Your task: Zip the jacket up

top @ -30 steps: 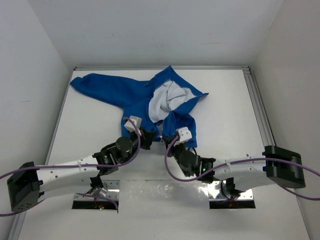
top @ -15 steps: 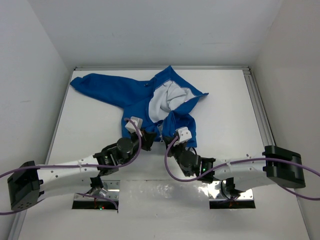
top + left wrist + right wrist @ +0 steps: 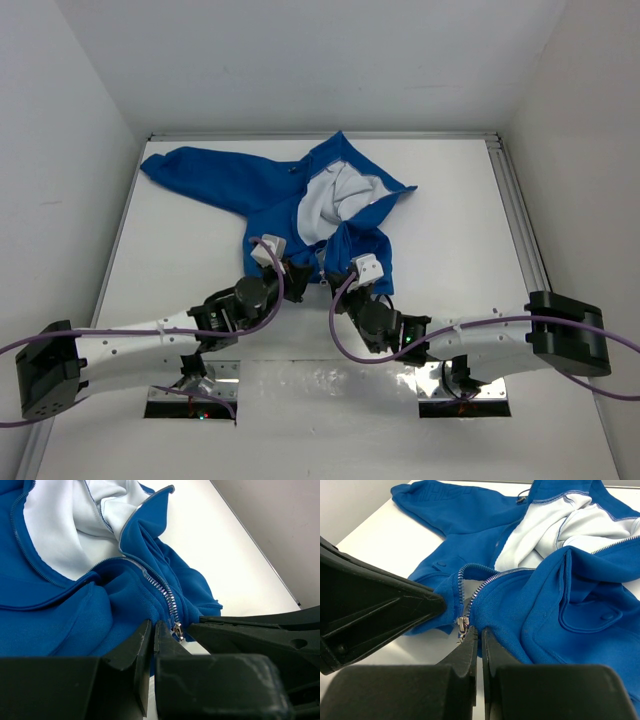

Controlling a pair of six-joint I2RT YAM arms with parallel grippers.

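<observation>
Top external camera: fixed high behind the arm bases (image 3: 192, 385), facing down and forward. It is distant and frames the whole table (image 3: 180, 250), with the bases at 6 o'clock and the jacket (image 3: 250, 190) toward 12.

Left wrist camera: low and close, sighting along the left gripper (image 3: 153, 630) at 6 o'clock.

Right wrist camera: likewise, along the right gripper (image 3: 479, 635).

Both wrist views share the zipper slider (image 3: 176, 631) and the surrounding hem. Each shows the opposite gripper, at 4 and 9 o'clock respectively.
</observation>
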